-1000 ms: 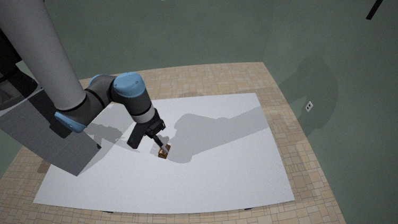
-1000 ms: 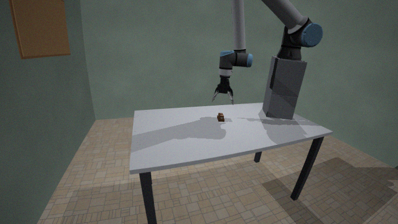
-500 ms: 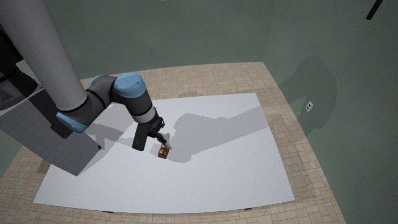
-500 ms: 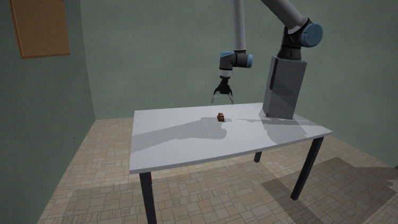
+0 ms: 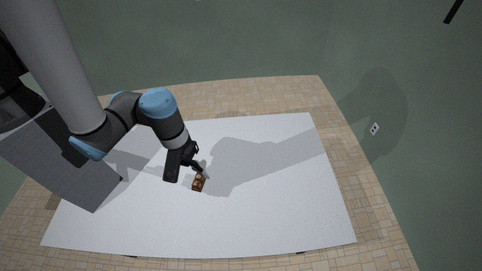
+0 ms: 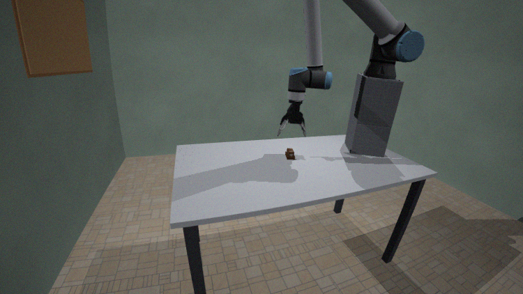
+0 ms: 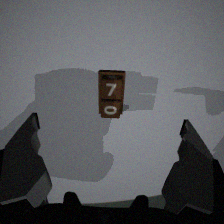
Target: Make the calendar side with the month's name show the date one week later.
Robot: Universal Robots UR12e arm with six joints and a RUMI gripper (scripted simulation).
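Hovering above the counter, one claw is hanging from one arm, its two fingers spreading wide apart with nothing between them. One small brown calendar is standing on the counter, below the claw and well apart from its fingertips. It is made up of one tray and two cubes, and the tray is carrying both, one next to the other in a row. One cube is showing a white 7 on its upward face, and the other cube is showing a white 0; in the wrist view the 7 is appearing above the 0. Whether both cubes are sitting fully flat is too small to tell, and the month's name is not readable from here. One grey pedestal is holding up the arm at one end of the counter. One framed board is hanging on a green wall, and one white socket is showing on the wall in the top view. The arm is casting a broad shadow across the counter, reaching beside the calendar.

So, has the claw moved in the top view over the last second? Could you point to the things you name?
Yes. The claw (image 5: 204,174) (image 6: 291,135) (image 7: 110,117) has shifted toward the picture's upper right against the calendar (image 5: 198,182) (image 6: 289,154) (image 7: 111,92), whose middle its fingers overlapped before.
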